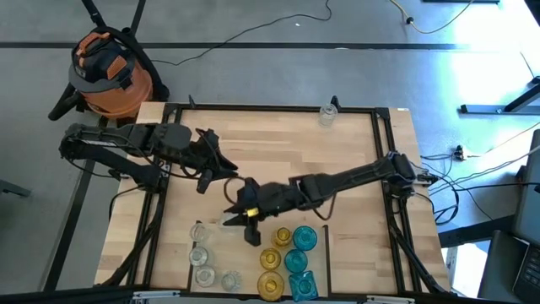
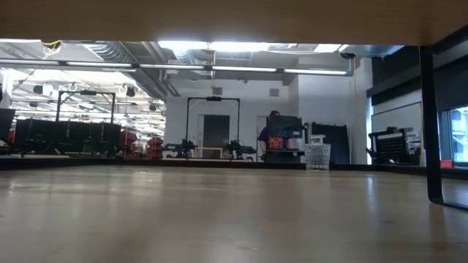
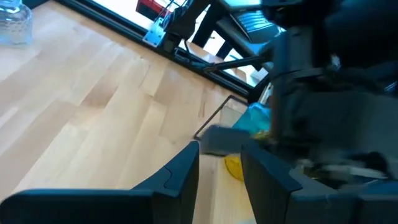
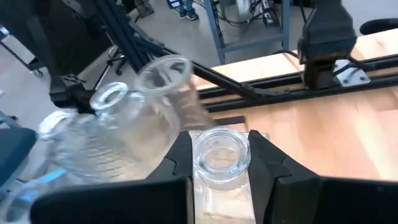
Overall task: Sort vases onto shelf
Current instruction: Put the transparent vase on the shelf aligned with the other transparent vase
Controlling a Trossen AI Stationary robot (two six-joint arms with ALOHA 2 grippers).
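The pale-wood shelf (image 1: 278, 143) carries three groups of small vases near its near edge: clear vases (image 1: 201, 253), amber vases (image 1: 270, 258) and teal vases (image 1: 297, 260). One more clear vase (image 1: 327, 113) stands alone at the far edge. My right gripper (image 1: 240, 221) reaches in from the right, beside the clear group, and is shut on a clear round vase (image 4: 221, 158). My left gripper (image 1: 229, 169) hovers open left of centre, with nothing between its fingers (image 3: 186, 171). The low view shows neither arm. My right gripper pinches the clear round vase between its two fingers, one on each side of the body just below the open mouth (image 4: 221, 175). The fingers (image 4: 264, 158) slant down from above and from the table's right. The vase is upright, mouth up; whether its base is on the wood cannot be told.
Black frame rails (image 1: 278, 108) run along the panel's edges. An orange shop vacuum (image 1: 110, 72) stands on the floor beyond the far left corner. Bare wood (image 1: 354, 143) lies across the far and right parts. A person (image 2: 272, 135) shows far back in the room.
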